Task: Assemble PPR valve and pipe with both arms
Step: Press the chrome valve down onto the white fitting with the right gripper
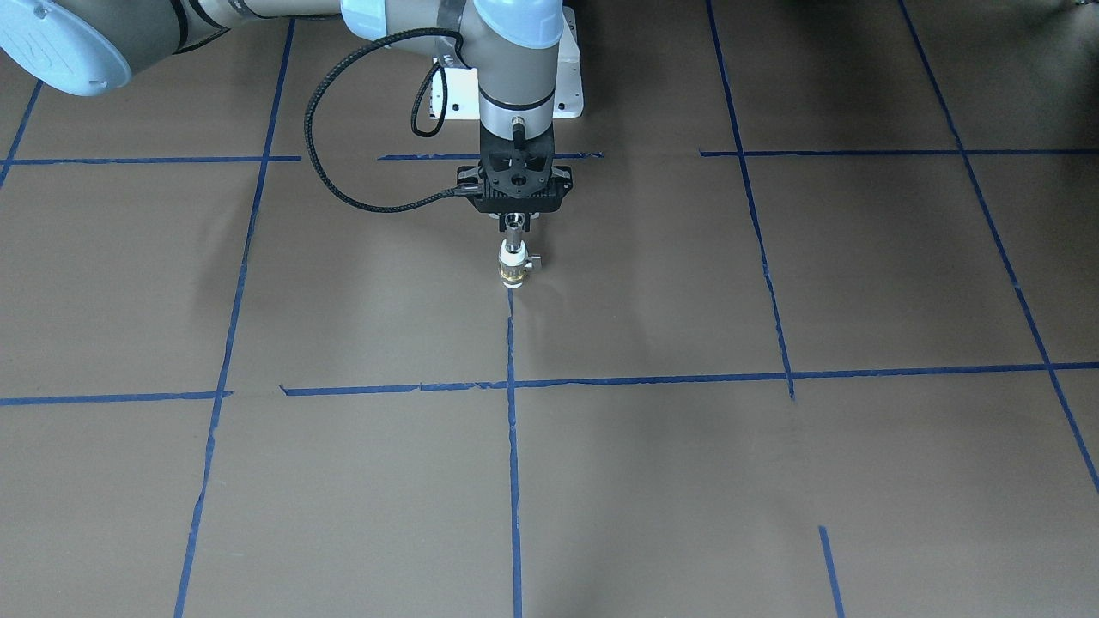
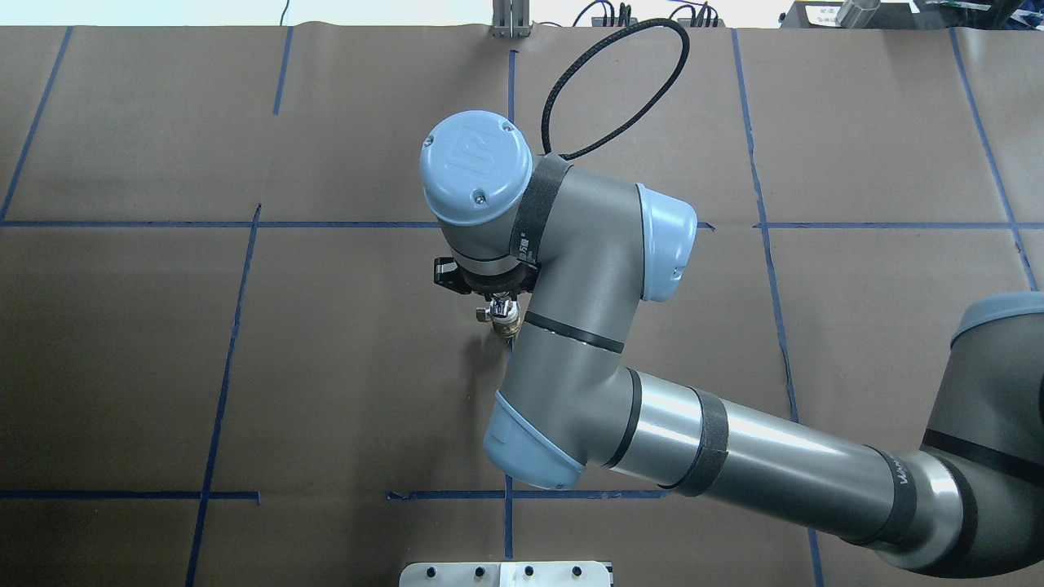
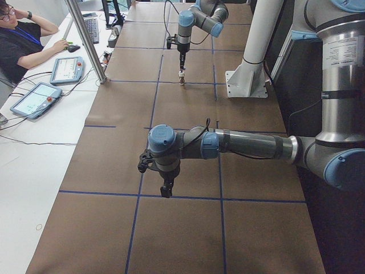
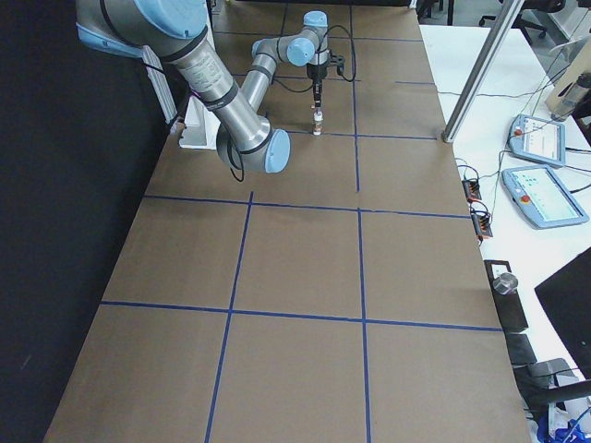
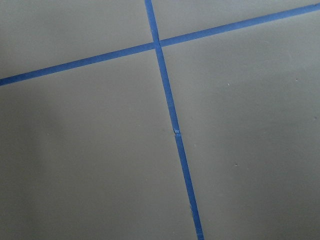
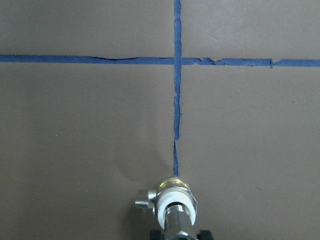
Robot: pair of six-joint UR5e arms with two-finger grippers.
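The PPR valve (image 1: 513, 264), white with a brass band and a small side stub, is held upright above the table's middle. It also shows in the right wrist view (image 6: 174, 200) and the overhead view (image 2: 507, 324). The silver pipe (image 1: 513, 224) sits straight on the valve's top end. My right gripper (image 1: 513, 221) points down and is shut on the pipe (image 6: 178, 226). My left gripper (image 3: 166, 191) hangs over bare table far from the valve. It shows only in the exterior left view, so I cannot tell if it is open or shut.
Blue tape lines (image 1: 513, 446) grid the brown table. The robot's white base plate (image 1: 568, 86) lies just behind the right gripper. A metal pole (image 3: 85, 40) stands at the table's edge. Tablets (image 3: 35, 98) and a seated operator (image 3: 23, 40) are beside it.
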